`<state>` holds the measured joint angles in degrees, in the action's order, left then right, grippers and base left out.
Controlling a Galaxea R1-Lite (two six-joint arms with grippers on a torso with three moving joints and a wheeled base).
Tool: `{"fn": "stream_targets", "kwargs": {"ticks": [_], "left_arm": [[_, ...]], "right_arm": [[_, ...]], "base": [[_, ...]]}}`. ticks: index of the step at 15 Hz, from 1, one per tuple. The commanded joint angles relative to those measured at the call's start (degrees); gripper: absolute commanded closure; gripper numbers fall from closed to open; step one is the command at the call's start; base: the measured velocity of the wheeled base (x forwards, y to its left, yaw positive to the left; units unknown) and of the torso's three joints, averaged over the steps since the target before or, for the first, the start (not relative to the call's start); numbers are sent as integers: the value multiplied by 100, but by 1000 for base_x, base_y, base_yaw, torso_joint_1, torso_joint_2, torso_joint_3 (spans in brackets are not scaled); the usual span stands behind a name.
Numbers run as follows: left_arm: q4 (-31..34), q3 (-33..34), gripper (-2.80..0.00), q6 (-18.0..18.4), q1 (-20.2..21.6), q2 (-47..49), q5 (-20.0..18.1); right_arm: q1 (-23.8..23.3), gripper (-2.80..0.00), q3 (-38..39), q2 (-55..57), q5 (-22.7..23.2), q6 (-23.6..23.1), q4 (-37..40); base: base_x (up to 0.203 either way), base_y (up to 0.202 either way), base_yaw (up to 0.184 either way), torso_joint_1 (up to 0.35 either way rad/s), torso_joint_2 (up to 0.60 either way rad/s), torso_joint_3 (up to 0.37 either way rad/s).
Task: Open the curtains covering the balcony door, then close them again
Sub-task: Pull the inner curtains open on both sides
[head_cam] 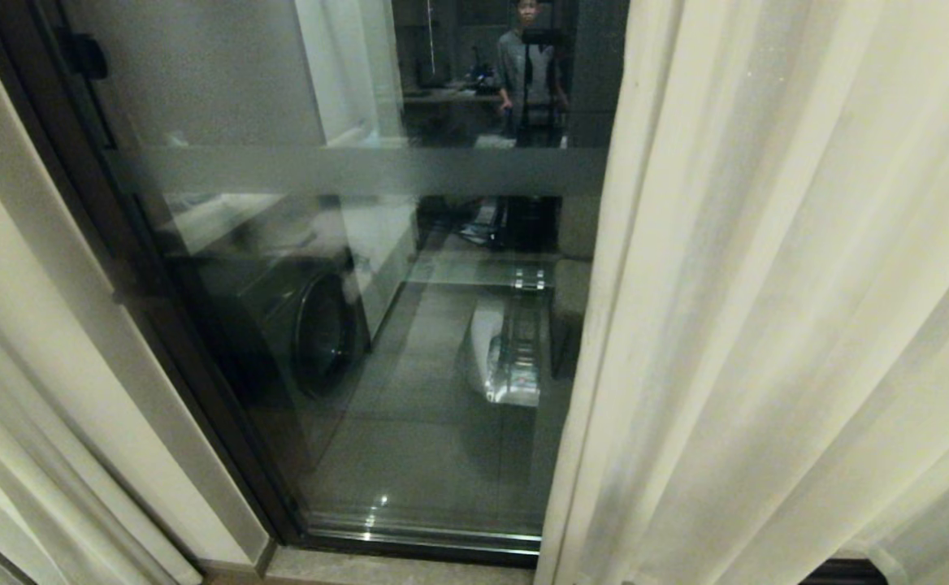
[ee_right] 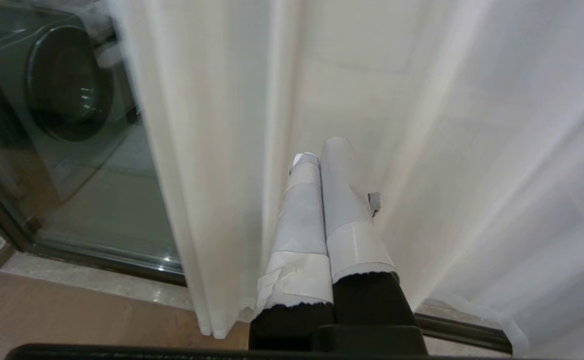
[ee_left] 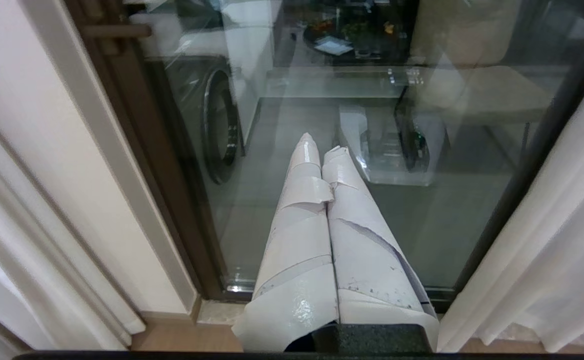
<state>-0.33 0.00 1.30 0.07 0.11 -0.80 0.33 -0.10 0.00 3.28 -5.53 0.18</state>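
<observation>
Pleated cream curtains (head_cam: 767, 325) — frosted-band glass balcony door (head_cam: 344, 171)

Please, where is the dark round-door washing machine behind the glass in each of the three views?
Head view: dark washing machine, left of centre, behind the glass.
Left wrist view: upper left, beside the brown door frame.
Right wrist view: top left corner.
Shared landmark: cream-white curtain.

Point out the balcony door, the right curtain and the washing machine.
balcony door (head_cam: 361, 171), head view, frosted band on the glass.
right curtain (head_cam: 767, 325), head view, middle folds.
washing machine (head_cam: 324, 333), head view, round drum door.
</observation>
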Motion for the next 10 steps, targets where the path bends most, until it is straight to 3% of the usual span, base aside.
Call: {"fn": "stream_targets", "kwargs": {"ticks": [1, 10], "left_arm": [[3, 0, 0, 0, 1, -10, 1], [7, 0, 0, -7, 1, -11, 1]], "right_arm": [[2, 0, 1, 9, 6, -9, -1], [2, 0, 1, 9, 6, -1, -1]], "base": [[0, -132, 0, 2, 2, 2], [0, -9, 1, 0, 0, 0]]}}
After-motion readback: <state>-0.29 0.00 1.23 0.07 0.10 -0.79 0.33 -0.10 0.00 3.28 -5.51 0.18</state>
